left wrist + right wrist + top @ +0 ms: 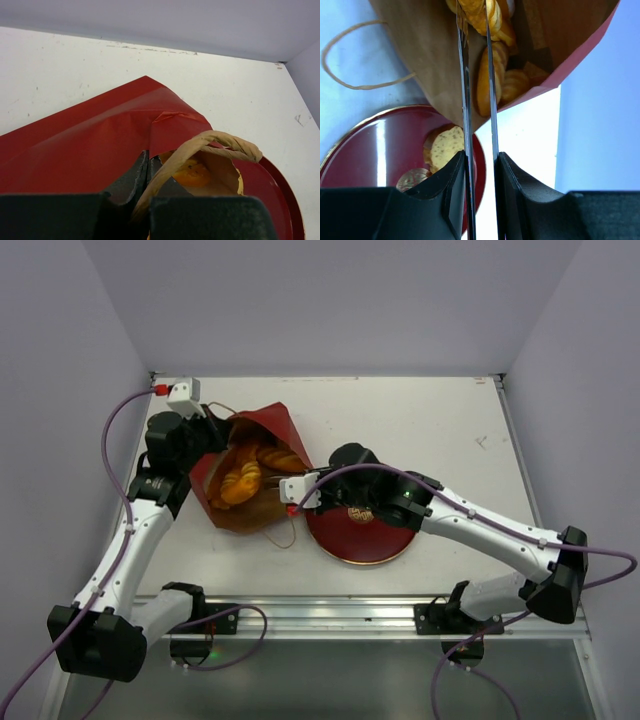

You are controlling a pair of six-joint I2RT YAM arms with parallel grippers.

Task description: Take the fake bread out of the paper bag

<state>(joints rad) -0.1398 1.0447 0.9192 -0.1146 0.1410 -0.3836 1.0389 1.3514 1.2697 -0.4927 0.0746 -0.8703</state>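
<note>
The paper bag point(268, 426) lies on its side at the left, its brown mouth open toward the red plate point(345, 542). Orange-golden loaves point(243, 478) lie inside it. My left gripper point(205, 437) is shut on the bag's red edge point(90, 145); orange bread point(192, 175) shows past the curled brown handle. My right gripper point(480, 157) is shut on thin metal tongs point(465, 100). The tongs reach into the bag point(430, 50), their tips around a golden loaf point(487, 80). A pale speckled slice point(445, 147) lies on the plate point(380, 150).
The bag's cord handle point(340, 80) loops out over the table beside the plate. The right arm point(470, 515) stretches across the plate from the right. Walls close the table at the back and both sides.
</note>
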